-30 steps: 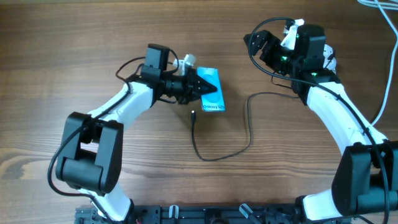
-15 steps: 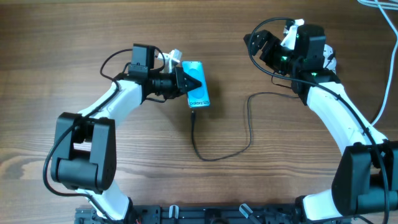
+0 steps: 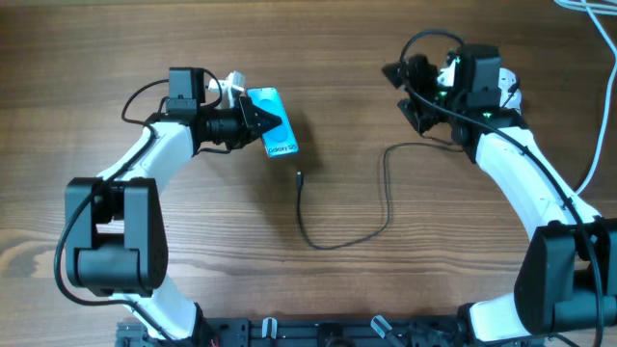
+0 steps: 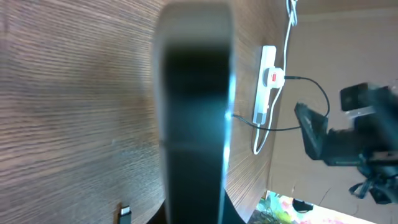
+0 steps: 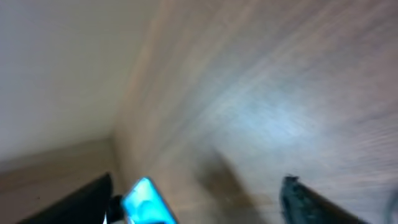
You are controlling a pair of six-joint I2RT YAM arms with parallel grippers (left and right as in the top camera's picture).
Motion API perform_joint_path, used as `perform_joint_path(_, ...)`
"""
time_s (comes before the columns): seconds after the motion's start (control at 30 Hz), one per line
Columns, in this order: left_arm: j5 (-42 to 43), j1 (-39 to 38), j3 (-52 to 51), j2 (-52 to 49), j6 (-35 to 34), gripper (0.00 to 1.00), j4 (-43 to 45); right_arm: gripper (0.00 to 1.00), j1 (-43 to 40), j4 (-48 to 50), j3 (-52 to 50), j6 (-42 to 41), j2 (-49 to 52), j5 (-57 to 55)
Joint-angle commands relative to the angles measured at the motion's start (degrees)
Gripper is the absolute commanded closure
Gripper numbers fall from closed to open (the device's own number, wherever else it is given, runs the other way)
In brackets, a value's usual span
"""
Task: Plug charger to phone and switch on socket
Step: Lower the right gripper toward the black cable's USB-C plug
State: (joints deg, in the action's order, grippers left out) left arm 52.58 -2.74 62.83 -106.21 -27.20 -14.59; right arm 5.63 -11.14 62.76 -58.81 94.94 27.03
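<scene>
My left gripper is shut on the phone, holding it tilted above the table at the upper left. The phone's turquoise screen faces up, and it fills the left wrist view edge-on. The charger is a thin black cable looping over the table middle. Its plug tip lies free on the wood, right of and below the phone, and also shows in the left wrist view. The socket, white with a red switch, is mostly hidden under my right arm in the overhead view. My right gripper is open and empty.
A thick white cord runs off the far right corner. The right wrist view is blurred; it shows the phone in the distance between the spread fingers. The table surface is bare wood.
My left gripper has carried the phone to the left, away from the plug tip, which stays on the table. My right gripper has turned slightly near the socket.
</scene>
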Motion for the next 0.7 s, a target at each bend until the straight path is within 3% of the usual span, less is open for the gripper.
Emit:
perform_joint_path(0.0, -0.81, 0.42, 0.37, 1.51, 1.51, 0.96, 0.15, 0.58, 0.85, -5.97, 0.33, 13.66, 0.22, 3.34)
perform_joint_path(0.07, -3.17, 0.55, 0.37, 1.51, 1.44, 0.96, -1.07, 0.62, 3.28, -8.94, 0.33, 23.71, 0.22, 3.45)
perform_joint_path(0.17, -3.17, 2.03, 0.37, 1.51, 1.27, 0.96, -2.78, 0.43, 8.7, -11.32, 0.33, 29.33, 0.22, 2.27)
perform_joint_path(0.33, -3.17, 6.86, 0.37, 1.51, 1.31, 0.96, -5.22, 0.27, 21.84, -13.53, 0.33, 27.71, 0.66, -8.39)
perform_joint_path(0.43, -3.17, 9.01, 0.37, 1.51, 1.33, 0.96, -5.88, 0.27, 30.49, -13.33, 0.33, 25.11, 2.47, -15.02)
perform_joint_path(0.67, -3.21, 9.49, 0.37, 1.51, 1.99, 0.96, -5.84, 0.27, 39.15, -13.35, 0.42, 22.14, 11.21, -17.75)
